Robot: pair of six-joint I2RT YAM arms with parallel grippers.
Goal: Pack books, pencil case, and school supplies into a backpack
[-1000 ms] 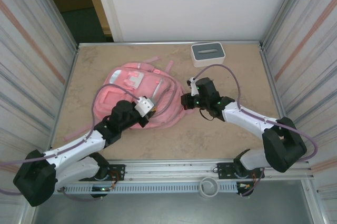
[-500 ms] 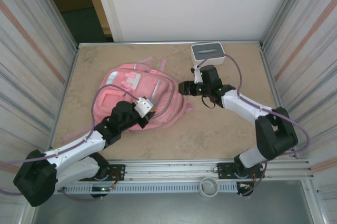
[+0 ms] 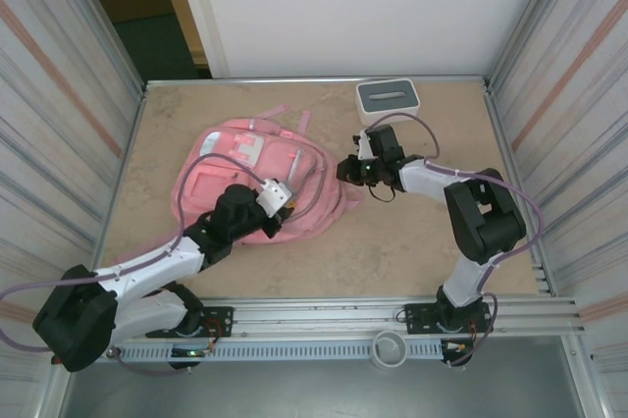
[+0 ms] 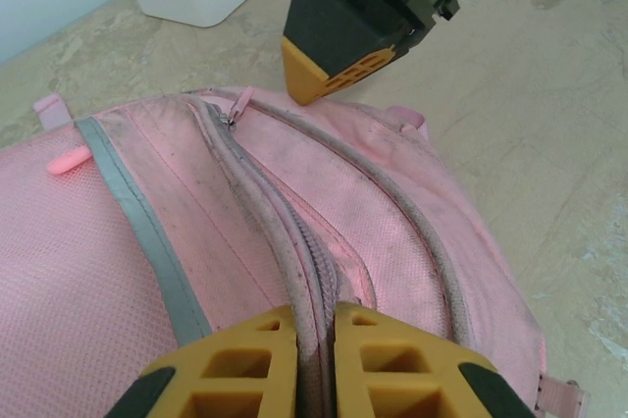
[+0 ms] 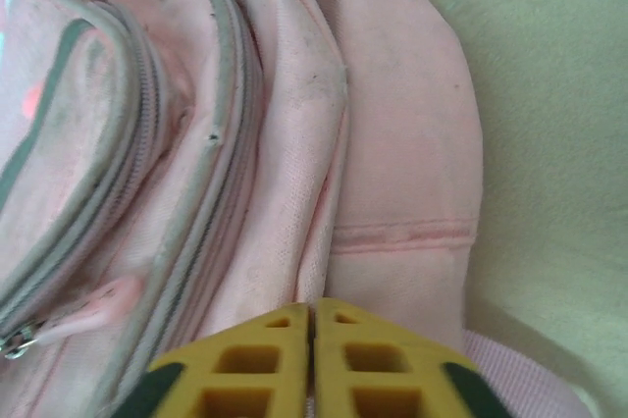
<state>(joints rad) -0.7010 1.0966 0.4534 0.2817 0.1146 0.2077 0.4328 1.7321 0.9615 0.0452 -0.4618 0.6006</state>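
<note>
From above, backpack point(image 3: 245, 168) lying flat mid-worktop point(image 3: 412, 232); from left wrist, left hand point(image 4: 314, 315) pinching backpack's zip ridge point(image 4: 294, 241); from right wrist, right hand point(image 5: 312, 312) closing on backpack's edge; packing seemingly done, zipping probably left.

backpack point(image 3: 235, 163): flat on the table point(image 3: 412, 241), left of centre
box point(image 3: 387, 99): far edge, right of and behind the backpack
left gripper point(image 4: 314, 335): on the backpack's near side, over a zip seam
right gripper point(image 3: 345, 169): at the backpack's right edge, before the box
</note>
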